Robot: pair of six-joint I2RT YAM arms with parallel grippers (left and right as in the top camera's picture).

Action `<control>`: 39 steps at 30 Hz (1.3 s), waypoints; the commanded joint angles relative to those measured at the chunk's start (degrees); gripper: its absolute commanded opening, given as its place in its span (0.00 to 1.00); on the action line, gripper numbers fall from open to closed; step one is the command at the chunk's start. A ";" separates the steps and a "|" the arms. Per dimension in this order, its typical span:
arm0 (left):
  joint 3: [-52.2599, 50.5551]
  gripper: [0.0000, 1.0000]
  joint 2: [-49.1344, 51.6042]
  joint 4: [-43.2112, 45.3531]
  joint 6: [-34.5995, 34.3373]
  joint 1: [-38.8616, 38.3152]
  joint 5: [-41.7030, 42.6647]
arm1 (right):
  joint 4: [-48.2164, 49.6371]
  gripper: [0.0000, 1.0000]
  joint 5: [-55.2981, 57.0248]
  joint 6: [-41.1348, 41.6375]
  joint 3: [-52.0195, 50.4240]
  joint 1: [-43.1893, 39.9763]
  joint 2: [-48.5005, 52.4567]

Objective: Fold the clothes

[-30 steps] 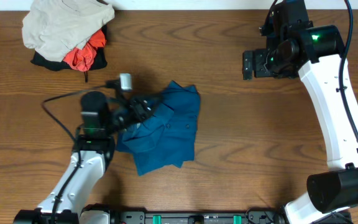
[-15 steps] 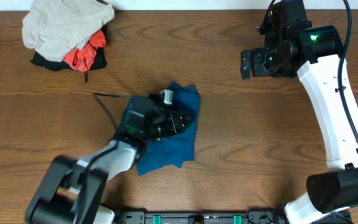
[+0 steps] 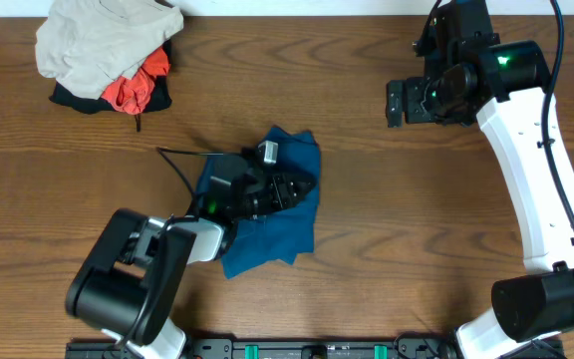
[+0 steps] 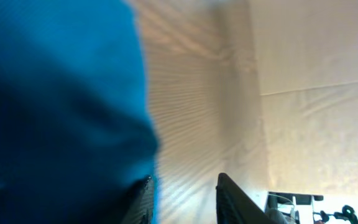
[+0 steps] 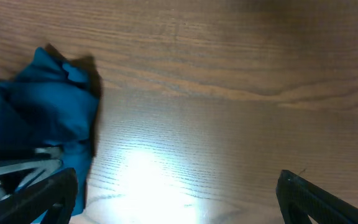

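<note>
A blue shirt (image 3: 277,234) lies bunched at the middle of the wooden table. My left gripper (image 3: 302,186) lies over its upper right part, with the arm across the cloth. In the left wrist view the blue shirt (image 4: 55,112) fills the left half and presses against the left finger. The left gripper's (image 4: 182,186) fingers stand a little apart with nothing between them. My right gripper (image 3: 397,103) is open and empty, high over the table's back right. In the right wrist view the shirt (image 5: 48,106) is at the left, away from the right gripper (image 5: 176,180).
A pile of clothes (image 3: 103,50), beige on top with orange and black beneath, sits at the back left corner. A black cable (image 3: 177,165) loops from the left arm over the table beside the shirt.
My left arm has swung to the right across the shirt. The shirt has kept much the same shape and width. The right arm has not moved.
</note>
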 commanded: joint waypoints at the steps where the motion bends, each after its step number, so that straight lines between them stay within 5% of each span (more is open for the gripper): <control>1: -0.28 0.39 -7.72 0.57 0.50 0.39 3.41 | -0.52 0.99 -0.20 -0.72 0.04 0.24 0.07; 6: -0.28 0.68 -20.13 -5.73 1.84 2.49 3.85 | -0.55 0.99 -0.20 -0.70 0.04 0.22 0.07; 13: -0.28 0.99 -28.37 -29.90 14.93 17.94 3.85 | -0.57 0.99 -0.20 -1.18 0.04 0.22 0.07; 19: 3.13 0.98 -27.34 -51.49 31.36 26.80 2.75 | -0.26 0.99 -0.20 -1.38 0.04 0.22 0.07; 27: 22.08 0.98 -27.28 -79.41 39.47 25.46 -22.67 | -0.09 0.99 -0.20 -1.33 0.04 0.20 0.07; 34: 31.52 0.98 -27.19 -86.75 42.60 25.46 -44.39 | 0.11 0.99 -0.20 -1.66 0.04 0.20 0.07; 39: 31.45 0.98 -27.17 -86.16 42.05 25.51 -49.22 | 0.02 0.99 -0.20 -2.10 0.04 0.20 0.07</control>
